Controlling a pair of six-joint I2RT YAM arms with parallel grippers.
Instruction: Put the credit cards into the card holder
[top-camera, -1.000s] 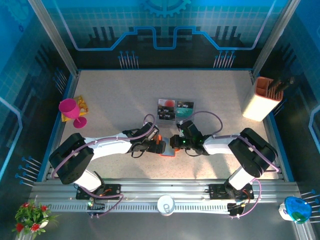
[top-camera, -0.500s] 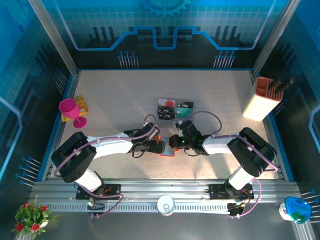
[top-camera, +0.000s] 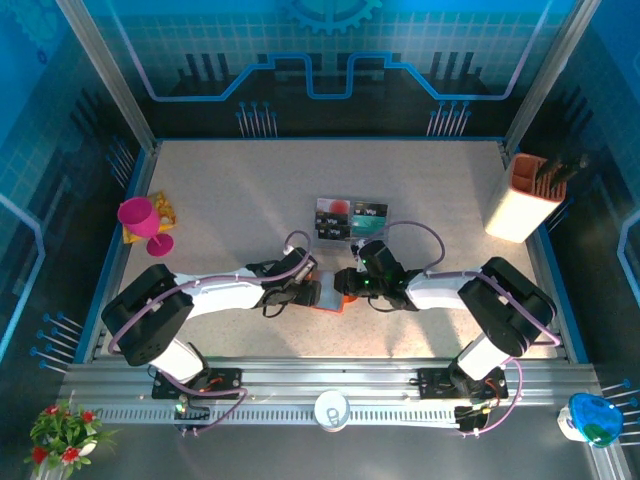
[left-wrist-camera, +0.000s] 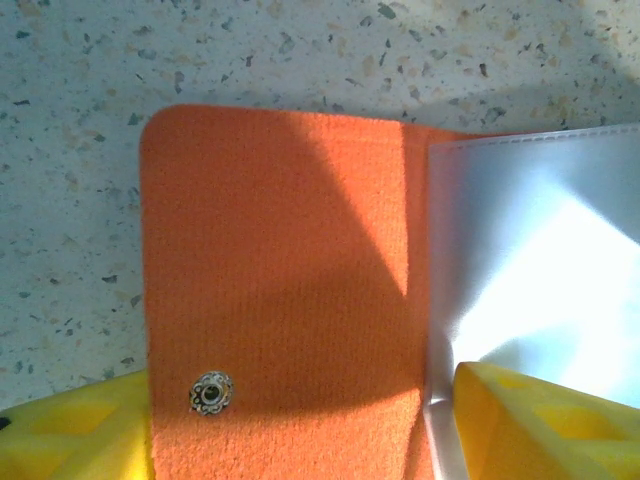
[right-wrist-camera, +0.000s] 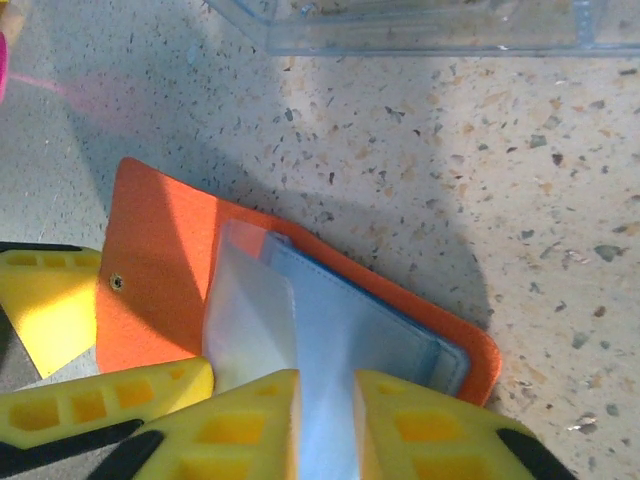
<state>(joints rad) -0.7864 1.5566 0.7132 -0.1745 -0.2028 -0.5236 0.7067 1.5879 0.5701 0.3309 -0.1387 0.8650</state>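
Right gripper (right-wrist-camera: 327, 388) is opening at a sleeve of the card holder (right-wrist-camera: 150, 290).

Top view: both grippers sit over the card holder (top-camera: 322, 302); you get mostly a grey sleeve with an orange edge between them, its slots covered. The credit cards (top-camera: 350, 218) are small there, but you can make out several. Left wrist: the card holder runs off the bottom and right edges, and both fingers of the left gripper (left-wrist-camera: 300, 400) are cut by the bottom edge. Right wrist: the clear tray (right-wrist-camera: 420, 25) is cropped at the top, the right gripper (right-wrist-camera: 325, 385) at the bottom; you cannot tell what the pockets hold
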